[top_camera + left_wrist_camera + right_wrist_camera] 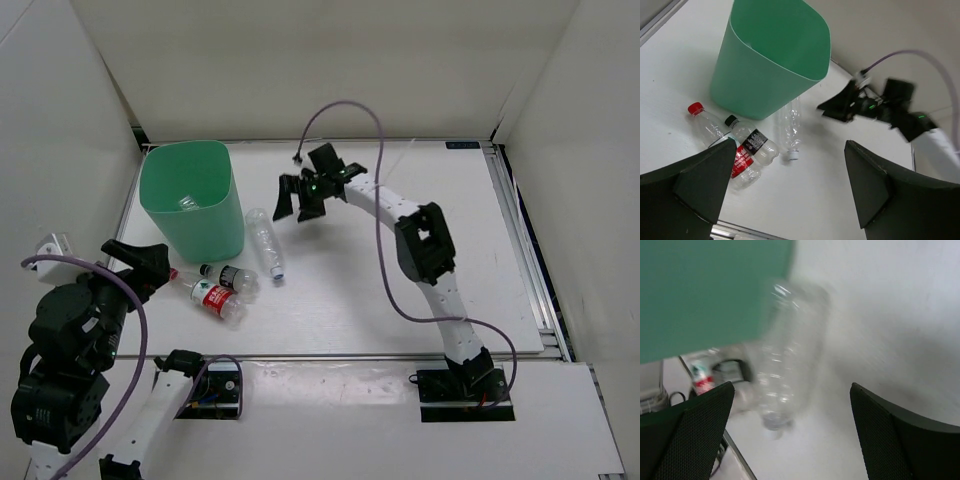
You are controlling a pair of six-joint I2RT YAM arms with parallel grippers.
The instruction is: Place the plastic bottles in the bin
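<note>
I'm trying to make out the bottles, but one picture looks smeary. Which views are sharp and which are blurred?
Right wrist view: smeared throughout, with the clear bottle and the bin soft-edged. Left wrist view: the red-labelled bottle is crisp, though the right gripper looks slightly blurred. Top external view: sharp and evenly lit, with only faint shadows.

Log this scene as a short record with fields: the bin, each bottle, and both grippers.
bin: mint-green, upright, far left
bottle in bin: one, clear, seen through the open top
plain bottle: lying beside the bin, white cap toward the arms
dark-labelled bottle: lying in front of the bin
red-labelled bottle: lying alongside the dark-labelled one
left gripper: open, empty
right gripper: open, empty, near the plain bottle
</note>
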